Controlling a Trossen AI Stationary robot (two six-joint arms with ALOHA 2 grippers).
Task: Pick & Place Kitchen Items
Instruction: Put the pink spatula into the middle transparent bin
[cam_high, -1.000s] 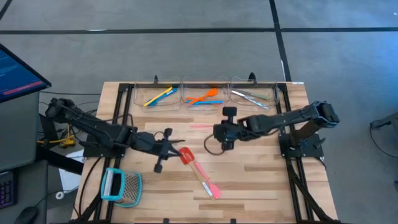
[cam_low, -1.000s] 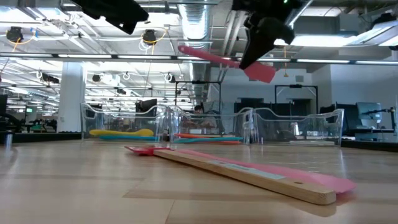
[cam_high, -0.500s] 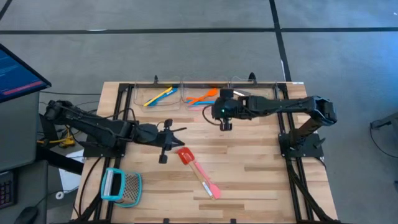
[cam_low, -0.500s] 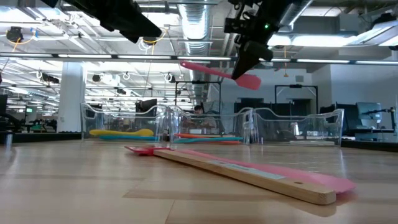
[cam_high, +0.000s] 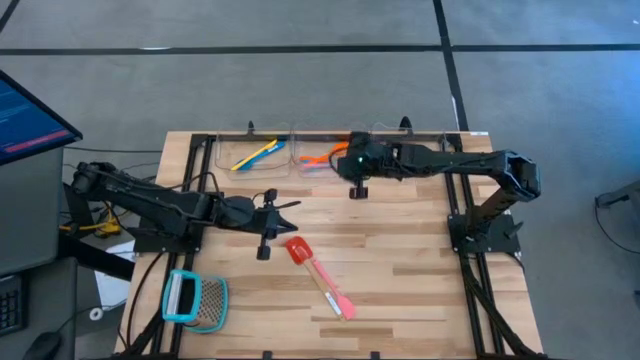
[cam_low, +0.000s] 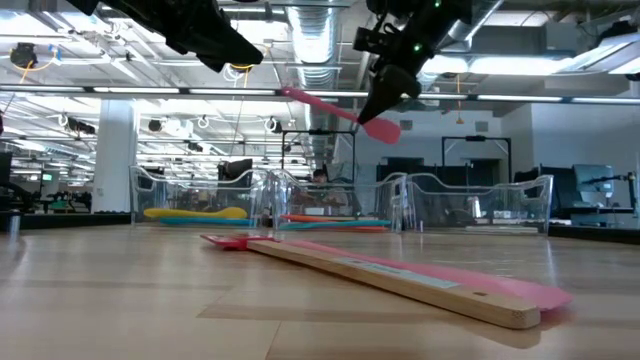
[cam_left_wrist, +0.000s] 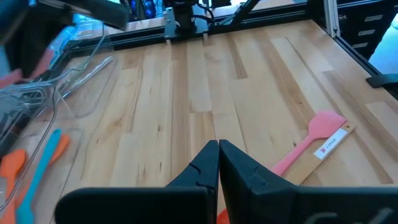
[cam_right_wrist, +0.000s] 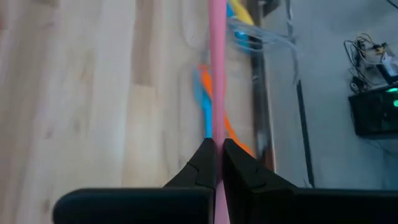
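Note:
My right gripper (cam_high: 345, 160) hangs over the middle clear tray (cam_high: 322, 165) at the far edge, shut on a pink utensil (cam_low: 335, 108). Orange and blue utensils (cam_right_wrist: 206, 99) lie in that tray below it. On the table's middle lie a red-headed spatula (cam_high: 298, 250) with a wooden handle and a pink spatula (cam_left_wrist: 323, 124) alongside that handle. My left gripper (cam_high: 290, 207) is shut on nothing, above the table just left of the red head. The left tray holds yellow and blue utensils (cam_high: 255, 153), and the right tray holds silvery metal pieces (cam_high: 405, 152). My right gripper pinches the pink utensil's shaft (cam_right_wrist: 217, 134) between its two fingers, close to the head end (cam_low: 382, 130). The fingers slant down from the table's right, and the long handle (cam_low: 300, 97) runs out ahead of them. The utensil is lifted clear, high above the trays, slightly tilted.
A teal-framed mesh tool (cam_high: 195, 300) lies at the near left corner. Black rails (cam_high: 455, 200) run along both table sides. A monitor (cam_high: 30, 115) stands off the left edge. Bare wood shows between the trays and the spatulas.
My right gripper has swung from mid-table toward the far edge and a little left, carrying the pink utensil, and is now over the middle tray; the utensil stays lifted. My left gripper has drifted a little toward the far edge, still shut.

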